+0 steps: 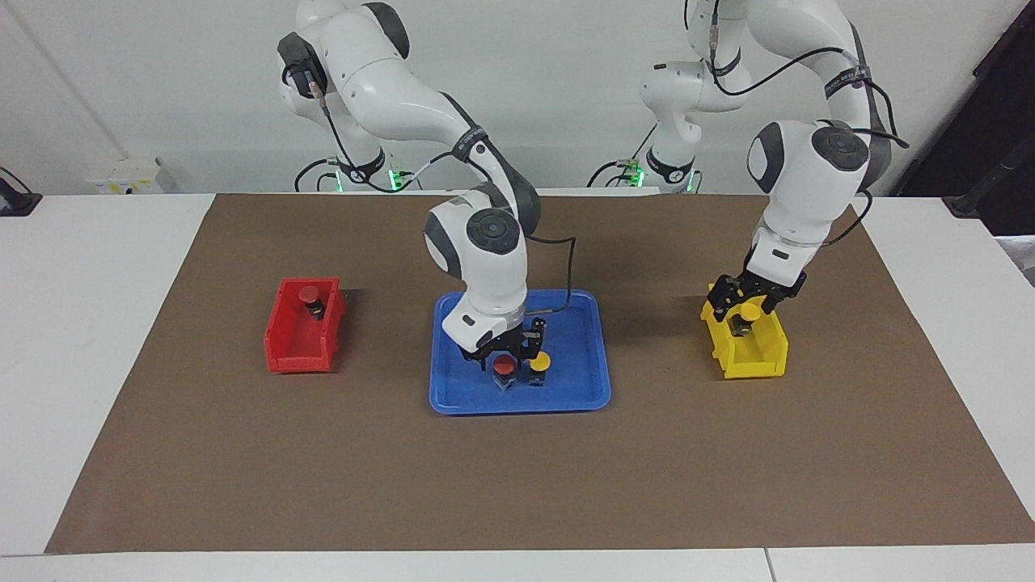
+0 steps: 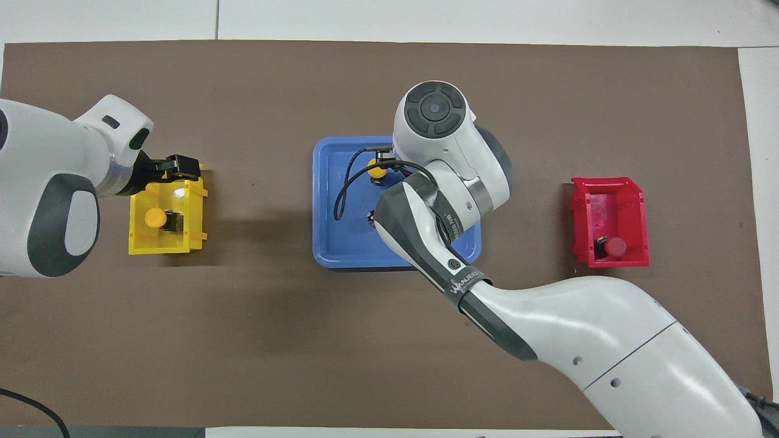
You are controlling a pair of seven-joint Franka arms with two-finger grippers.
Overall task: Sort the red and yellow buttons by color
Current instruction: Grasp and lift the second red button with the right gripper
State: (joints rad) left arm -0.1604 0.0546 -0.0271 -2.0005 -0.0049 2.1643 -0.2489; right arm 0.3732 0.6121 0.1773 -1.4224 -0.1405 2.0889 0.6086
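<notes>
right gripper [image 1: 503,353] low over blue tray [image 1: 582,388], jaws around red button [image 1: 504,368], grip unconfirmed | yellow button [image 1: 540,362] just beside | left gripper [image 1: 752,301] spread, empty, over yellow bin [image 1: 756,364] holding dropped yellow button [image 2: 155,217] | red bin [image 1: 295,347] at right arm's end

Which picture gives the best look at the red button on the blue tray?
The facing view: the red button stands in plain sight on the blue tray. In the overhead view, the right arm hides it.
</notes>
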